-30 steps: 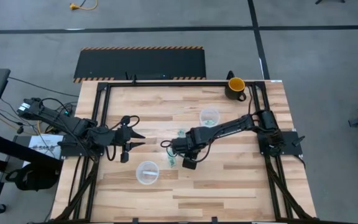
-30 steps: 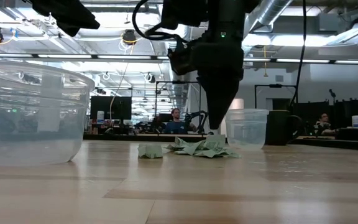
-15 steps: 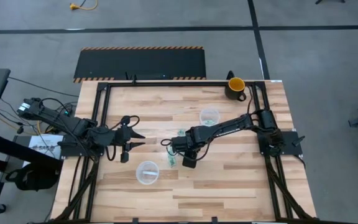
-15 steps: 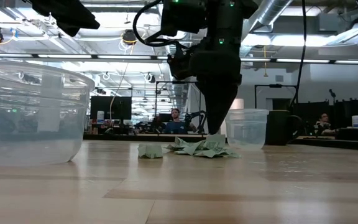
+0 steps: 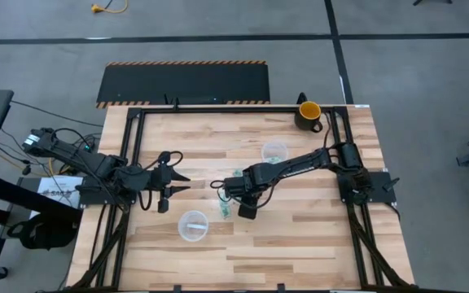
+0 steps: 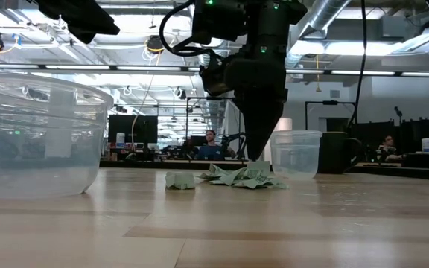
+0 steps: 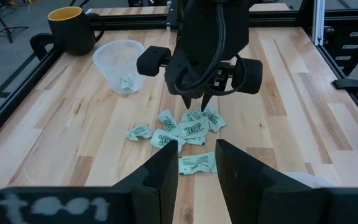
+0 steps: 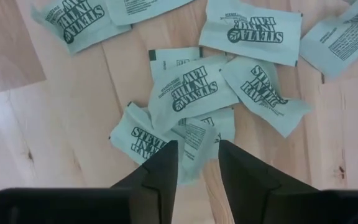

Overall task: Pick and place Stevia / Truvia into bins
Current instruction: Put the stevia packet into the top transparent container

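Several light green Stevia sachets [image 8: 191, 93] lie flat in a loose, partly overlapping pile [image 7: 188, 127] at mid-table [image 6: 237, 176]. One more lies apart [image 5: 224, 208], toward the near cup. My right gripper [image 8: 197, 149] points straight down just above the pile [image 6: 258, 155], open with a narrow gap and touching nothing. My left gripper [image 7: 196, 158] waits left of the pile [image 5: 177, 183], open, above the table. One clear cup [image 5: 193, 225] stands near the front. The other clear cup [image 7: 123, 59] stands farther back, and a sachet [image 7: 127, 82] lies inside it.
A dark mug with yellow inside [image 5: 309, 114] stands at the table's far right corner. Black frame rails [image 5: 133, 155] run along the left, right and far sides of the wooden table. Bare wood lies in front of the pile and near the front edge.
My right gripper has sunk a little toward the sachet pile, still pointing down. The sachets and cups lie as before.
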### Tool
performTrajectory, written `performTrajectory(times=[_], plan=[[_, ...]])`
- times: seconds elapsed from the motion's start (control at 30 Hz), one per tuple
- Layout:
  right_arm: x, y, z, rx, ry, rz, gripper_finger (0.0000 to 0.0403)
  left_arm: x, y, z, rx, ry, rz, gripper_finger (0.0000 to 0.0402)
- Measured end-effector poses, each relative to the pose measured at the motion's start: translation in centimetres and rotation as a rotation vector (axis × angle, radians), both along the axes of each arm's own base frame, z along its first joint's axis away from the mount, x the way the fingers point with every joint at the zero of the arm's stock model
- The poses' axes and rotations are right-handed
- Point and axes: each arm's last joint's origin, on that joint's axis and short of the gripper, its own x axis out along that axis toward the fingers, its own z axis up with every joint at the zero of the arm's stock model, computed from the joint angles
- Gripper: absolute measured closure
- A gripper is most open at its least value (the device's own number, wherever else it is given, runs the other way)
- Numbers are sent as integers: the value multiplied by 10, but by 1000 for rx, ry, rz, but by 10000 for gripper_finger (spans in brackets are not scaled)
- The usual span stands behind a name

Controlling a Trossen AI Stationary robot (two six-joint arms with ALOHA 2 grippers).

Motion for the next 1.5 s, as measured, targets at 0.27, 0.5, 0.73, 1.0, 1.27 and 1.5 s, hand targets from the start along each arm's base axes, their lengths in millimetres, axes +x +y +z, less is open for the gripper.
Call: performTrajectory(times=[0.27,0.5,0.73,1.0,1.27,1.5], plan=[[0,1,0,19,3,3,266,0,0,0,0,0,0,303],[2,1,-6,18,7,5,240,0,-1,0,-8,4,-17,303],[3,1,-26,6,77,16,239,0,-1,0,-13,5,-28,303],[2,0,-21,-5,65,29,267,0,-1,0,-13,4,-27,303],[-1,-1,-21,-11,93,40,313,0,-1,0,-13,5,-27,303],[-3,-4,-21,-14,118,31,372,0,-1,0,-13,4,-27,303]])
